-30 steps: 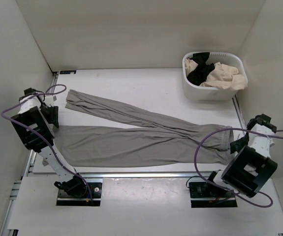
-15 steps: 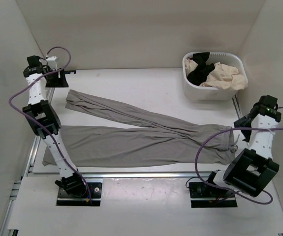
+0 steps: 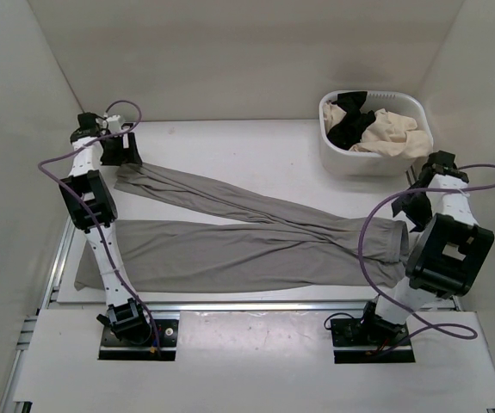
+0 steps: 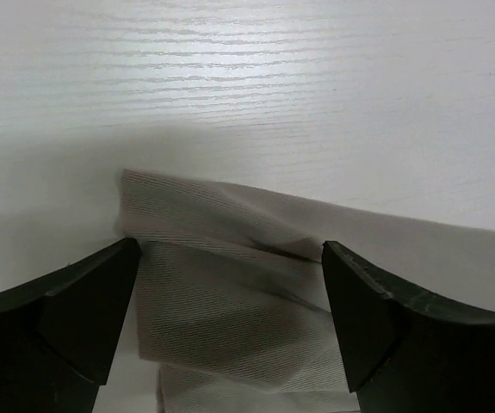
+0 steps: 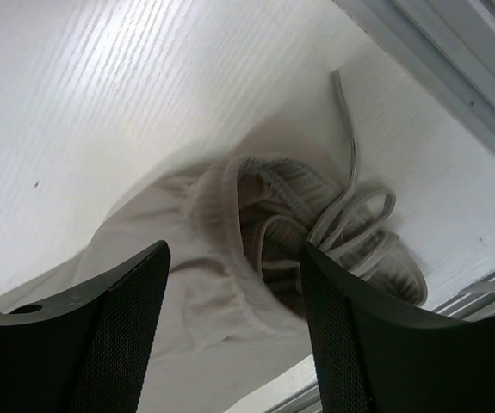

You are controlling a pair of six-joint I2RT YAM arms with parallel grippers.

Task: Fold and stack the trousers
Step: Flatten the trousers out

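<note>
Lying flat on the table, the trousers have the left gripper above a cuff and the right gripper above the waistband, both with fingers apart.

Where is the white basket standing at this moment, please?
In the top view, the white basket stands at the far right corner of the table, beyond the waistband of the trousers, holding a black garment and a beige garment.

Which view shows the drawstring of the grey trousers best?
The right wrist view: the drawstring lies looped beside the waistband, close up. The top view shows it too small to tell; the left wrist view shows only a leg end.
</note>
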